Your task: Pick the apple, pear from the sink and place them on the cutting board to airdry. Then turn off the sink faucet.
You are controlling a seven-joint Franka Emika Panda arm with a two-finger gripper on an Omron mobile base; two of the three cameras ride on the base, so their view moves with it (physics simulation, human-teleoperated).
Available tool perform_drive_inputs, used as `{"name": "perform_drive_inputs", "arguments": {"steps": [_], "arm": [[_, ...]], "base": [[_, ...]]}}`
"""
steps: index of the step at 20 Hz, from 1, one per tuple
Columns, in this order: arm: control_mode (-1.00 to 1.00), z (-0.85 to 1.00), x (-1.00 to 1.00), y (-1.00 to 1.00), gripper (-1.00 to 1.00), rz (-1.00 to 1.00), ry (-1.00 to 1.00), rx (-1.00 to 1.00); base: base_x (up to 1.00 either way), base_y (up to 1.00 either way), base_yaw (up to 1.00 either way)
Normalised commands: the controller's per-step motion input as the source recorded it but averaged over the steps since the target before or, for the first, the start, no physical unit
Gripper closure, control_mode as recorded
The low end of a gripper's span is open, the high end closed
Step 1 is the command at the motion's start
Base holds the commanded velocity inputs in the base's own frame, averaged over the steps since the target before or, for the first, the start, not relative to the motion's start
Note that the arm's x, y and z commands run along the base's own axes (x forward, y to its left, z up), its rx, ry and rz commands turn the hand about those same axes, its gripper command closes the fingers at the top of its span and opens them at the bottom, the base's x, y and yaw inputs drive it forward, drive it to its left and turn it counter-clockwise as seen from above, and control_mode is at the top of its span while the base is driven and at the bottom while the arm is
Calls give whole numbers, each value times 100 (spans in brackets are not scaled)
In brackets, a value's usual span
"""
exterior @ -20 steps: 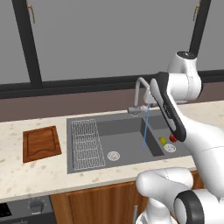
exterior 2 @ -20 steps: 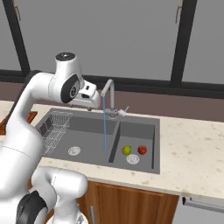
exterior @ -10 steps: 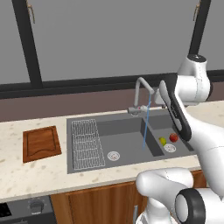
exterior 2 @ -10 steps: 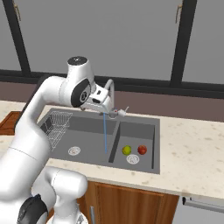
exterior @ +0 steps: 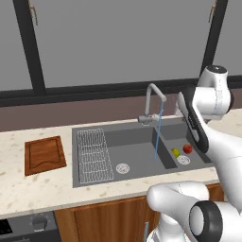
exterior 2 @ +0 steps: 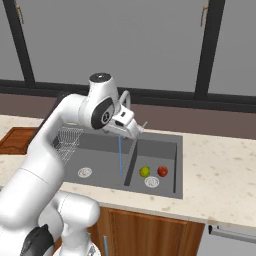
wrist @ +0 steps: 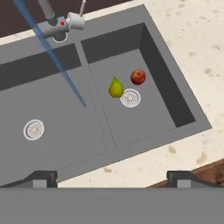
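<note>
Left base view: the cutting board [exterior: 45, 155] lies on the worktop [exterior: 28, 189], left of the sink [exterior: 137, 156].

Right base view: the faucet [exterior 2: 125, 100] runs.

Hand view: the hand [wrist: 112, 178] is wide open and empty above the pear [wrist: 115, 88] and apple [wrist: 138, 77], which sit beside the small compartment's drain [wrist: 130, 98].

arm: swung right | end effector [exterior 2: 134, 131]: now nearer sink's [exterior 2: 100, 170] smaller compartment

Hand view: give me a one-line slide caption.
Pear and apple beside the drain in the sink's small compartment, water running.

Pear [wrist: 116, 88] and apple [wrist: 138, 77] side by side in sink [wrist: 131, 127] small compartment beside drain [wrist: 130, 98]; cutting board [exterior: 44, 154] on counter [exterior: 38, 186] left of sink.
</note>
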Motion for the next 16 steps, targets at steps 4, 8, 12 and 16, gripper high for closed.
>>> {"name": "perform_drive_inputs", "arguments": {"steps": [4,8,12,16], "arm": [[-100,-31,1,-14,-100,-11,4,0],[-100,-39,0,-7,-100,-14,5,3],[-100,-27,0,-11,-100,-12,5,7],[-100,-17,13,-9,-100,-9,6,9]], "base": [[0,0,0],[0,0,0],[0,0,0],[0,0,0]]}}
